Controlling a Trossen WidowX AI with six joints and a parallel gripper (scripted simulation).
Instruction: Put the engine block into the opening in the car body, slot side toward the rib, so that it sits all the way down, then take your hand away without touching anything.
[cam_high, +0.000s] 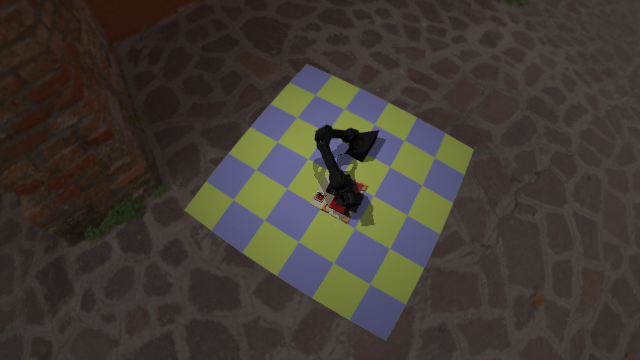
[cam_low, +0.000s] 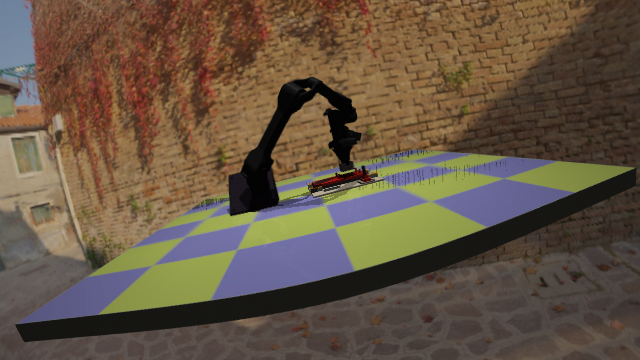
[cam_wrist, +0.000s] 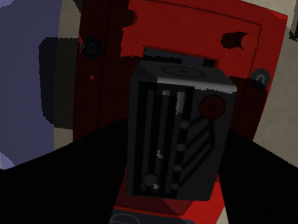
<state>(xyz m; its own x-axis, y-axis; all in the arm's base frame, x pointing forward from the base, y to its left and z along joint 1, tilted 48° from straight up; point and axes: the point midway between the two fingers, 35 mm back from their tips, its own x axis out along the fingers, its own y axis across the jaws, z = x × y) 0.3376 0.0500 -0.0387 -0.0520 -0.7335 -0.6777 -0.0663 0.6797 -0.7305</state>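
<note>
The red car body (cam_high: 337, 206) (cam_low: 325, 183) (cam_wrist: 195, 27) lies on a pale base. My gripper (cam_high: 350, 199) (cam_low: 346, 169) (cam_wrist: 174, 135) points down over it and is shut on the dark grey engine block (cam_wrist: 172, 142). In the wrist view, the block is between the two black fingers, with its grooved top and a dark red round cap facing the camera. A dark strip of the opening (cam_wrist: 165, 54) shows just past the block's far end. The block hides the rest of the opening and the rib. How deep the block sits cannot be told.
The pale base (cam_high: 317, 202) (cam_low: 345, 190) (cam_wrist: 280, 115) spreads out around the car body, with a small red part (cam_high: 320, 196) near its left corner. Two dark round studs (cam_wrist: 91, 48) (cam_wrist: 260, 78) stand on the body's sides. A checkered table (cam_high: 320, 237) (cam_low: 280, 255) lies underneath.
</note>
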